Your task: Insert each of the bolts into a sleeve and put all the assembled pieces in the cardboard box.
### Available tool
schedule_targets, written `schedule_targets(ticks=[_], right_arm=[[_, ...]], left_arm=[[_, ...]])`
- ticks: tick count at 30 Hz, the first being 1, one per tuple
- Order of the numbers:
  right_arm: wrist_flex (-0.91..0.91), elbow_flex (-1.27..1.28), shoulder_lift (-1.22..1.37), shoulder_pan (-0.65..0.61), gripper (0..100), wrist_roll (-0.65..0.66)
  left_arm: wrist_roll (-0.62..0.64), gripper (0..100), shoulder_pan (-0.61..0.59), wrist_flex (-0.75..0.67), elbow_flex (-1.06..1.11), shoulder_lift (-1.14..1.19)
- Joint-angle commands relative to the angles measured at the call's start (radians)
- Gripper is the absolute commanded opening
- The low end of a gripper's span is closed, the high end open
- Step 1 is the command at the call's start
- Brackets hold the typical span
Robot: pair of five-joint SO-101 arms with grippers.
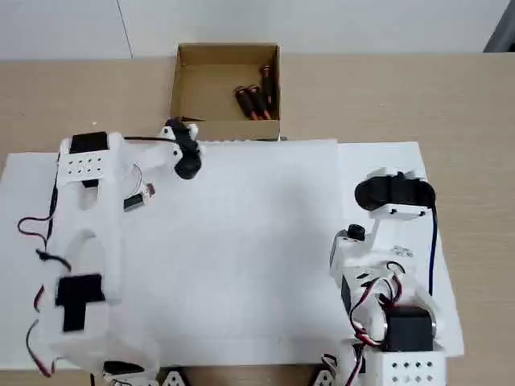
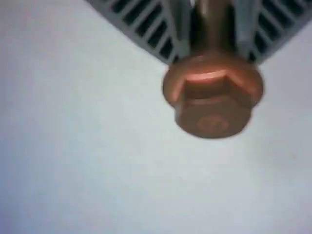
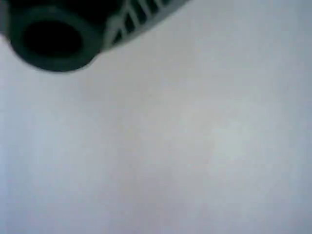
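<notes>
Because bolt and sleeve sit in different claws, the coming move hangs on how those two line up across the desk [image 1: 451, 96].

Nearest, at about 4 o'clock on the white sheet [image 1: 257, 233], the right claw [image 1: 393, 191] appears clamped on the black sleeve [image 3: 51, 41]. Its wrist view is soft, so I take the grip from the ribbed finger [image 3: 141, 14] lying right against the tube. The sleeve's open bore faces that wrist camera, so its long axis seems to run roughly along the claw.

Farther off, at about 10 o'clock on the sheet, the left claw [image 1: 187, 157] is clamped on the copper bolt [image 2: 213, 95]. Its shank runs back between the two fingers [image 2: 243, 27], and the hex head stands clear of them.

From the right claw the bolt lies at 9 o'clock, well apart, with sheet between. In my judgement the two must meet mid-sheet, and a wrist must turn until shank and bore share one line.

Farthest, at 12 o'clock, the box [image 1: 227, 129] holds assembled pieces [image 1: 256, 100] near its right wall. It lies at 1 o'clock from the left claw, just beyond it, so the left arm is the nearer for the drop.
</notes>
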Motion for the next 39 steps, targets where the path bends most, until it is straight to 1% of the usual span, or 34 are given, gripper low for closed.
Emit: schedule_targets(ticks=[1,4,7,9,11,14,15,17,20,23,26,29,33,36,39], right_arm=[[-0.016,-0.089,-0.01,0.004,0.3,0.011],[0.001,-0.13,-0.01,-0.01,0.3,0.014],[0.056,-0.163,-0.012,-0.05,0.3,0.051],[0.085,-0.184,-0.012,-0.065,0.3,0.054],[0.107,-0.206,-0.012,-0.067,0.3,0.054],[0.147,-0.236,-0.012,-0.067,0.3,0.054],[0.165,-0.252,-0.012,-0.067,0.3,0.054],[0.206,-0.285,-0.012,-0.067,0.3,0.058],[0.246,-0.322,-0.028,-0.067,0.3,0.112],[0.248,-0.324,-0.111,-0.067,0.3,0.143],[0.249,-0.293,-0.202,-0.079,0.3,0.189],[0.239,-0.229,-0.271,-0.087,0.3,0.199],[0.151,-0.11,-0.318,-0.088,0.3,0.201],[0.074,-0.034,-0.348,-0.088,0.3,0.198],[-0.001,0.061,-0.392,-0.09,0.3,0.203]], left_arm=[[0.086,1,0.041,0.061,-0.036,-0.17],[0.183,1,0.081,0.107,-0.036,-0.27],[0.33,1,0.15,0.198,-0.038,-0.365],[0.419,1,0.193,0.232,-0.036,-0.437],[0.456,1,0.23,0.236,-0.036,-0.5],[0.47,0,0.287,0.252,-0.035,-0.595],[0.497,0,0.304,0.252,-0.035,-0.628],[0.595,0,0.33,0.238,-0.019,-0.697],[0.729,0,0.361,0.18,0.064,-0.812],[0.819,0,0.37,0.094,0.194,-0.942],[0.879,0,0.37,-0.028,0.352,-1.092],[0.921,0,0.364,-0.178,0.515,-1.254],[0.993,0,0.362,-0.334,0.728,-1.455],[1.071,0,0.362,-0.411,0.869,-1.582],[1.16,0,0.364,-0.457,0.974,-1.691]])
